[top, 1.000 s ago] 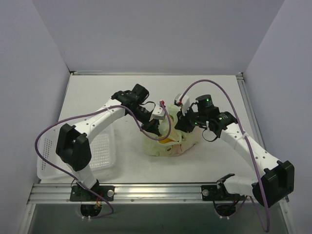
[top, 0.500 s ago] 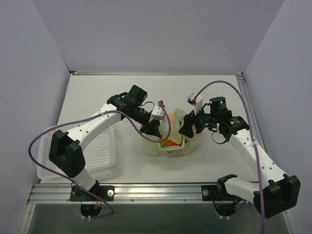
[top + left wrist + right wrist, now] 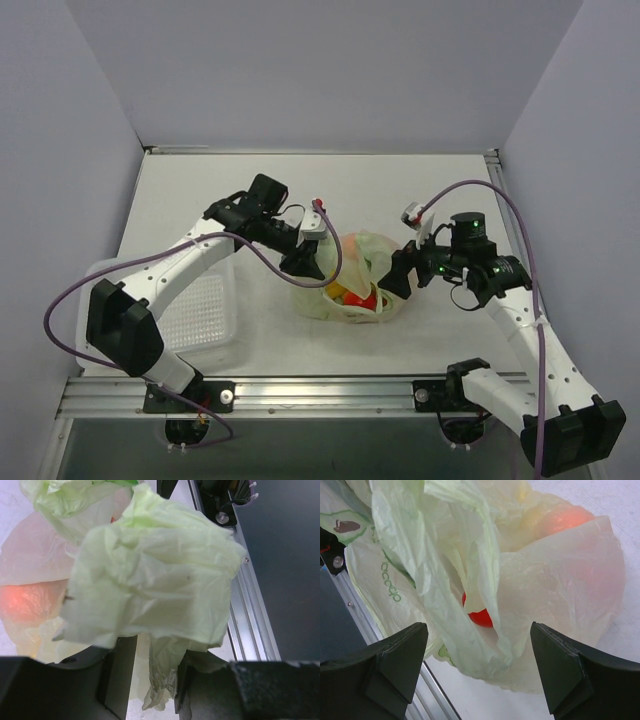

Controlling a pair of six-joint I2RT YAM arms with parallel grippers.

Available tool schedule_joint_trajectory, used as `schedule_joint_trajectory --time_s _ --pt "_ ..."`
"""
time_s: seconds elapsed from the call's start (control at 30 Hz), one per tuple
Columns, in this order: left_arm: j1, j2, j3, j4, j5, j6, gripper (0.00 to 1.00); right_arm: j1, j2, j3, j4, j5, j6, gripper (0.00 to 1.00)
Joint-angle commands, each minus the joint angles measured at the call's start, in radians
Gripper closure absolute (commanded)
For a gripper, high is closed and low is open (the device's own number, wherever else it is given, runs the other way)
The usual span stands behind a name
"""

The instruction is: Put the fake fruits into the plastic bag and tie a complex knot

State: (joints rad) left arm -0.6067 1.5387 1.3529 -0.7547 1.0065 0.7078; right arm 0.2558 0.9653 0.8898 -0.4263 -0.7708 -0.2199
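Observation:
The pale green plastic bag (image 3: 352, 285) lies slumped at the table's middle, its top in loose crumpled flaps (image 3: 368, 246). No knot shows in any view. Fake fruits sit inside: a red one (image 3: 366, 297) (image 3: 481, 617) and an orange-yellow one (image 3: 340, 293), with an orange glow through the film (image 3: 30, 600). My left gripper (image 3: 312, 265) (image 3: 156, 677) stands open at the bag's left, a thin strip of film (image 3: 162, 670) hanging loosely between its fingers. My right gripper (image 3: 398, 275) (image 3: 480, 667) is wide open at the bag's right, nothing between its fingers.
A white perforated basket (image 3: 200, 310) stands at the near left beside the left arm. The metal rail (image 3: 320, 392) runs along the table's near edge, close under the bag (image 3: 250, 605). Grey walls close in the table's sides and back.
Both grippers were shut on the bag's top; they have opened, left staying nearly in place, right going right. The film has fallen loose and the fruits now show.

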Motion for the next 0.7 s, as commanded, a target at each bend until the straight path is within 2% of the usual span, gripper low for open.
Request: schedule_joint_trajectory --time_s 0.0,0.1,0.17,0.2,0.23,0.3,0.33,0.4,0.5,0.67 --pt "0.005 -0.04 0.002 0.038 0.044 -0.018 0.58 -0.019 -0.039 -0.008 -0.083 -0.039 -0.096 0.14" --pt "0.005 -0.045 0.003 0.04 0.056 -0.018 0.6 -0.033 -0.057 -0.025 -0.094 -0.054 -0.163 0.17" --pt "0.008 -0.049 -0.001 0.041 0.061 -0.016 0.64 -0.033 -0.027 -0.023 -0.088 -0.062 -0.185 0.28" --pt "0.008 -0.058 -0.005 0.041 0.063 -0.014 0.71 -0.035 -0.011 -0.012 -0.068 -0.064 -0.177 0.36" --pt "0.008 -0.063 -0.008 0.041 0.063 -0.013 0.8 -0.033 0.007 -0.005 -0.051 -0.065 -0.159 0.53" --pt "-0.001 -0.077 -0.012 0.041 0.073 -0.016 0.96 -0.032 0.056 0.008 0.025 -0.071 -0.063 0.68" --pt "-0.008 -0.08 -0.008 0.044 0.072 -0.018 0.98 -0.029 0.065 0.02 0.05 -0.079 -0.032 0.86" --pt "-0.039 -0.075 0.012 0.04 0.064 -0.022 1.0 -0.01 0.076 0.031 0.122 -0.082 0.072 1.0" --pt "-0.071 -0.039 0.055 0.032 0.05 -0.022 1.0 0.019 0.087 0.054 0.165 -0.076 0.17 1.0" --pt "-0.154 0.053 0.133 0.023 0.014 -0.007 1.0 0.069 0.09 0.048 0.19 -0.084 0.22 1.0"
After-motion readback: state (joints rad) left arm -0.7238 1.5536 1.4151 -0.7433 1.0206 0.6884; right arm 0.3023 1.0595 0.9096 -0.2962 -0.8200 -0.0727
